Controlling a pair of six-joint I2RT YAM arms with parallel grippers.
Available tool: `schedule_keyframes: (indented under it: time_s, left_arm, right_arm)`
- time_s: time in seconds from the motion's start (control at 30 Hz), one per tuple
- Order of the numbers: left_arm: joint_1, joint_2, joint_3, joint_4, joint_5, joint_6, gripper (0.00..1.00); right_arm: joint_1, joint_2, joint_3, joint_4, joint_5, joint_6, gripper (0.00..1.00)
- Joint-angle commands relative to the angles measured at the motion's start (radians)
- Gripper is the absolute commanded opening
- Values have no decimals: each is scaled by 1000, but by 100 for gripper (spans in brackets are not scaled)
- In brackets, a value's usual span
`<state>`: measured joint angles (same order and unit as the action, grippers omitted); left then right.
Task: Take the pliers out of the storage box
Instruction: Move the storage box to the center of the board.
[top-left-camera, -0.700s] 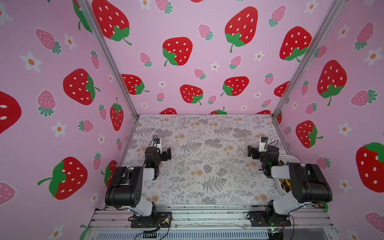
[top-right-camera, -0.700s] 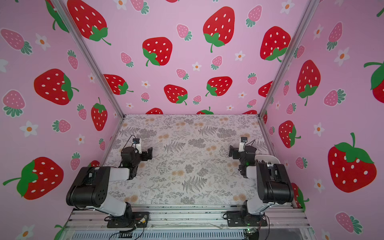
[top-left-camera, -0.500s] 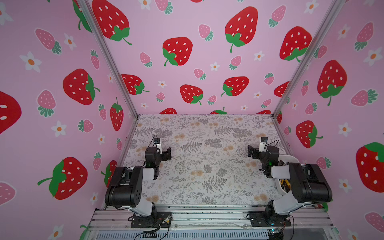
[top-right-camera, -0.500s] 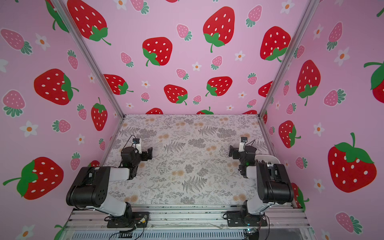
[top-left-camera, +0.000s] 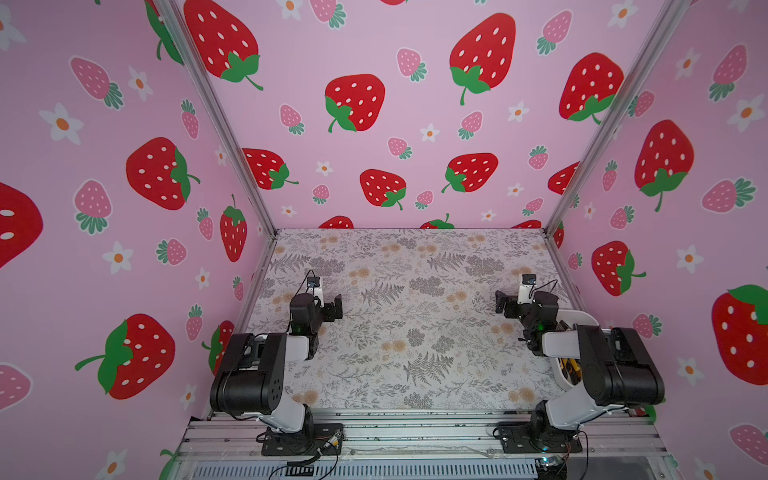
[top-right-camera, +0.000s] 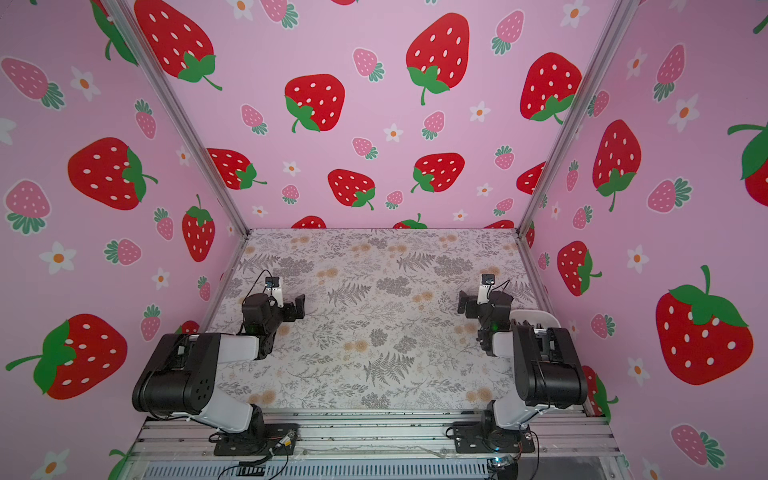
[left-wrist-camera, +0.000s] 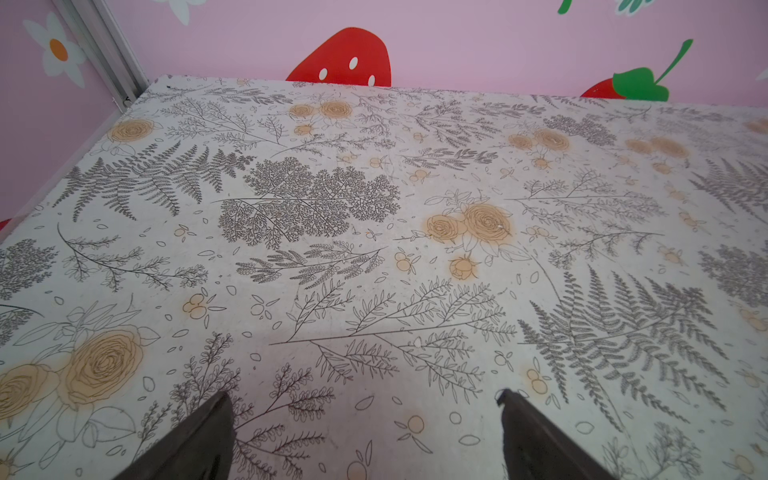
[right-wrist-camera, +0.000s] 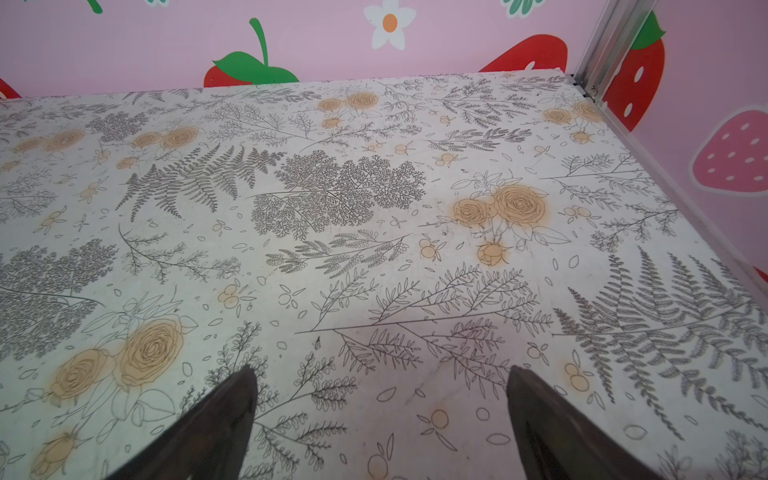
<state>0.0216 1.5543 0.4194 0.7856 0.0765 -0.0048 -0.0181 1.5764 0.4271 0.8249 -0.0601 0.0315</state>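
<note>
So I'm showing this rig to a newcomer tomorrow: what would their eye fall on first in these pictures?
Pink walls with big red strawberries close in three sides, around a table printed with grey ferns and tan roses. At its near edge two black-and-white arms hold the left gripper and right gripper open and empty. A white box with yellow-handled pliers is half hidden by the right arm.

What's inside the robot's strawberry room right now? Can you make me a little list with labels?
Left claw: open, empty, over the table
Right claw: open, empty, over the table
Storage box: white, on the robot's right side, mostly hidden behind the right arm
Pliers: only yellow-and-black handles show, inside the box
Table: fern and flower pattern
Walls: pink with strawberries
</note>
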Motion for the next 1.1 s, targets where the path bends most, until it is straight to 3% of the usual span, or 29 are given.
schedule_keyframes:
  time_s: [0.0, 0.27, 0.37, 0.5, 0.63, 0.7, 0.83, 0.93, 1.07]
  left_arm:
    - [6, -1, 38, -18, -60, -31, 100]
    - [2, -4, 38, -19, -68, -32, 99]
    - [0, -69, 75, -130, -122, -53, 100]
    - [-40, -175, 210, -441, -278, -90, 99]
    - [-103, -190, 390, -730, -324, -269, 99]
    - [-175, -181, 455, -805, -333, -310, 99]
    - [-432, -140, 571, -899, -377, -198, 100]
    - [-608, -27, 747, -1058, -421, -164, 99]
    - [-747, 147, 975, -1206, -358, -209, 100]
  right_arm:
    - [-8, 1, 25, -26, 45, 30, 99]
    - [-11, -5, 28, -25, 74, 48, 99]
    - [19, -82, 101, -225, 106, 25, 99]
    - [87, -147, 283, -576, 377, 127, 99]
    - [157, -168, 500, -950, 629, 281, 99]
    - [175, -182, 581, -1094, 657, 302, 99]
    - [179, -210, 654, -1267, 745, 349, 99]
    - [177, -236, 721, -1443, 802, 430, 99]
    - [168, -332, 743, -1545, 696, 476, 100]
